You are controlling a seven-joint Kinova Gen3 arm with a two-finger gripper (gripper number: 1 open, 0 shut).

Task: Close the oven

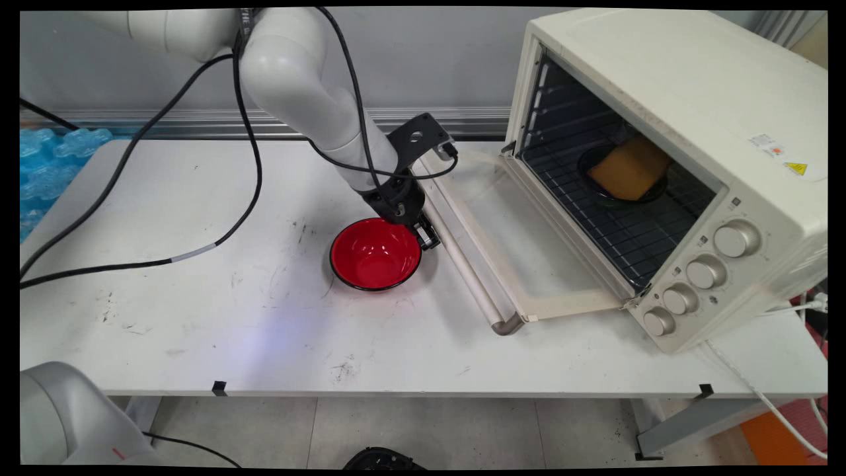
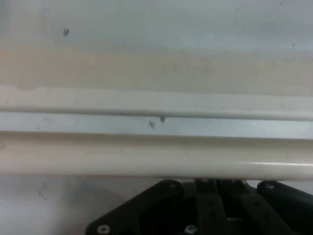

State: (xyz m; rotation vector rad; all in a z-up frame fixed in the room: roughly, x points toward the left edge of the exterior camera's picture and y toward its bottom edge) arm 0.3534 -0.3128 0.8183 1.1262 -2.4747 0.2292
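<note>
A white table, scuffed with dark marks, carries everything. Near its middle sits a red bowl with a black rim, resting directly on the surface. To the right stands a cream toaster oven, its door folded down open above the table just beside the bowl. Black cables trail across the left part of the tabletop. A white cord runs off the near right edge. Two small black clips grip the near edge.
</note>
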